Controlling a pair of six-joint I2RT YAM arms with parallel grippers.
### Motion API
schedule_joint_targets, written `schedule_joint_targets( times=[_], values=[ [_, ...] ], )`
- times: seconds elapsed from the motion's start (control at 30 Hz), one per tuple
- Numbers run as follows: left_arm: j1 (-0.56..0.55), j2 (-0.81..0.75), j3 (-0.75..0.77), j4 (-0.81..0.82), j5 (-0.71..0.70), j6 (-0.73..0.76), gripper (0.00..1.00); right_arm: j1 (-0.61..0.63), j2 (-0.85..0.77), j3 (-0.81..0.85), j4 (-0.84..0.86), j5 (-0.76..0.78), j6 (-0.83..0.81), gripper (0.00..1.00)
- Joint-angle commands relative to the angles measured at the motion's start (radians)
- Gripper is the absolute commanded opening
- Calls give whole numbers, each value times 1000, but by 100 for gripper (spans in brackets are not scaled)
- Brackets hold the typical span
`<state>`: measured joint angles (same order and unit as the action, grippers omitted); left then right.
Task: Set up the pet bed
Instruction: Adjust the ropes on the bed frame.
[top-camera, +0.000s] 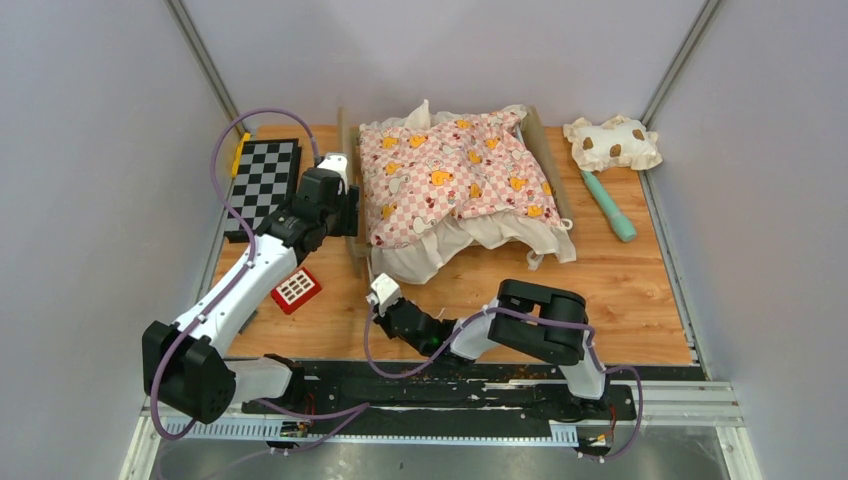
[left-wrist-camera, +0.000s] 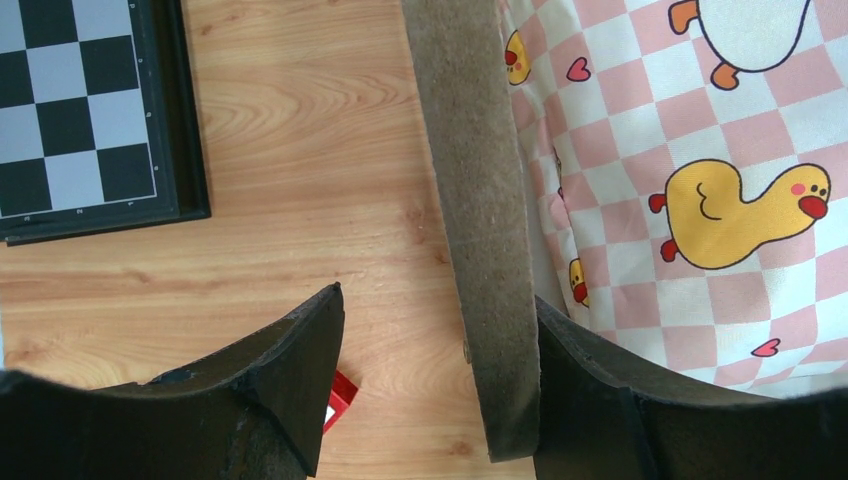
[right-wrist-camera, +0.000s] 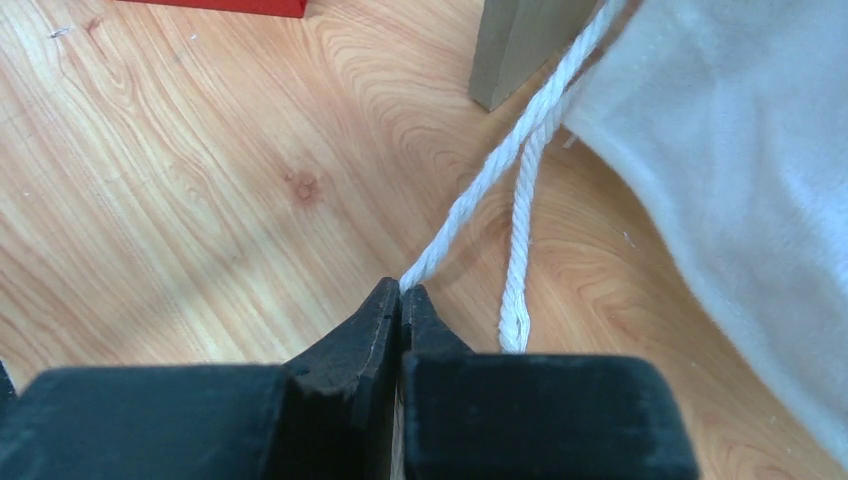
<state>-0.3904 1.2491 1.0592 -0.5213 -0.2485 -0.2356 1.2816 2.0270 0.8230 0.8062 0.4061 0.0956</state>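
**Pinching a tie cord on one side, straddling the bed's board on the other**

Folded low near the table's front edge, the right arm has its elbow out to the right and its forearm doubled back toward the middle. The right gripper (top-camera: 383, 292) lies close to the wooden table (top-camera: 620, 290). Its jaws are pressed tight on a white cord (right-wrist-camera: 478, 185). The cord runs straight ahead from the tips to the cream fabric (right-wrist-camera: 730, 170) hanging off the bed. A second strand lies loose just to the right of the jaws.

The left arm stretches out long and slanted, wrist tipped down. The left gripper (left-wrist-camera: 437, 300) has its jaws apart, astride the bed's side board (left-wrist-camera: 480, 230). One finger stands over bare table. The other is against the board on the side of the pink duck-print cushion (left-wrist-camera: 700, 150). A chessboard (left-wrist-camera: 80, 110) lies beyond the outer finger.

The pet bed (top-camera: 549, 168) sits at the far middle of the table, ahead of both grippers. Its two visible boards run near-to-far, leaning slightly. The cushion drapes over everything between them, so I cannot tell which end is the head or where the long axis lies.
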Motion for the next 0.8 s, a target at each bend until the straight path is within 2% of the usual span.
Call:
schedule_joint_targets(
  times=[0.0,0.43,0.53,0.67,0.77],
  values=[
    [8,0,36,5,-9,12,69,45,-16,-19,-55,-25,32,0],
    [8,9,35,4,-9,13,68,92,-68,-44,-134,-27,44,1],
    [8,8,34,4,-8,13,68,94,-93,-36,-165,-19,56,13],
    [8,-4,30,5,-8,8,68,93,-183,-47,-215,-19,71,39],
    [8,-19,23,10,-1,0,69,93,-278,-78,-259,-9,78,48]
  ],
)
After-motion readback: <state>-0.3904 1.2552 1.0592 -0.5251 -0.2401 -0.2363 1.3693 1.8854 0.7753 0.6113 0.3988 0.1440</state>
